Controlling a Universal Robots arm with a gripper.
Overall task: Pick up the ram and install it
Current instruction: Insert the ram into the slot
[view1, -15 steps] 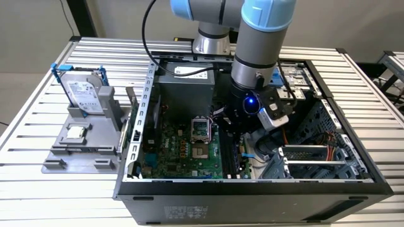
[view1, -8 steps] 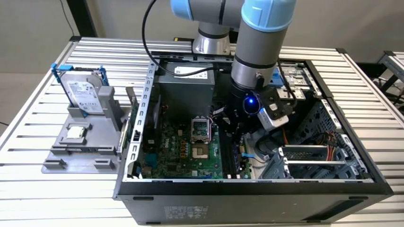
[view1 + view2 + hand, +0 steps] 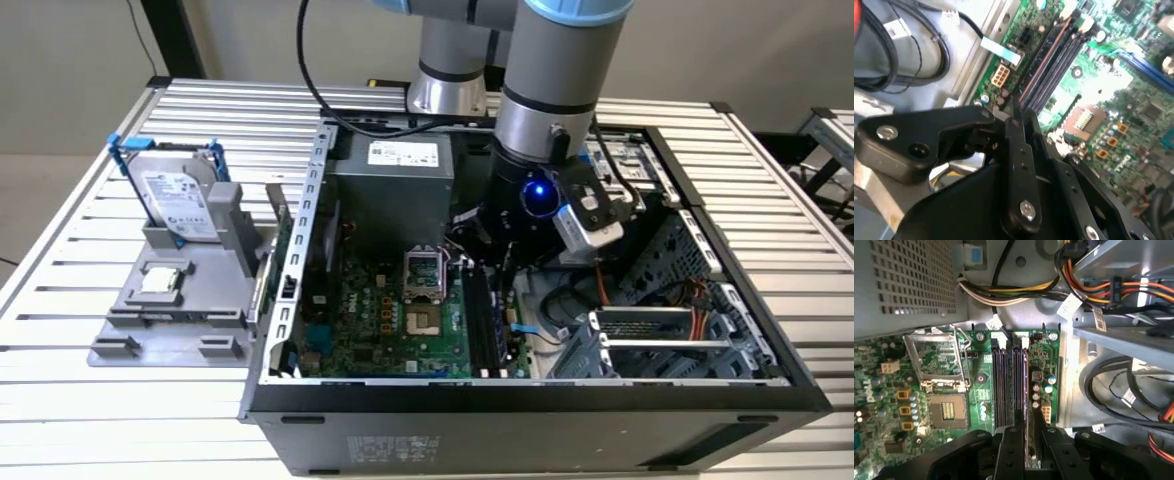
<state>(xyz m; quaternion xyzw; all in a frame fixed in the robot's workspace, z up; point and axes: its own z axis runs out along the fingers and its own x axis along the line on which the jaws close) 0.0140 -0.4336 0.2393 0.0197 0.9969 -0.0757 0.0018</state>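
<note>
The ram is a long thin dark stick standing on edge along the outermost of the motherboard's memory slots, beside the open CPU socket. My gripper is down inside the computer case, with its black fingers open over the middle of the stick. In the second wrist view the gripper is open over the ram's thin brownish edge, which runs on along the slots. In the exterior view the gripper hangs low over the ram at the board's right side.
The power supply stands behind the board, with cable bundles close to the slots. A metal drive cage sits at the exterior view's right. Outside the case, a grey fixture holds a hard drive and a small silver chip.
</note>
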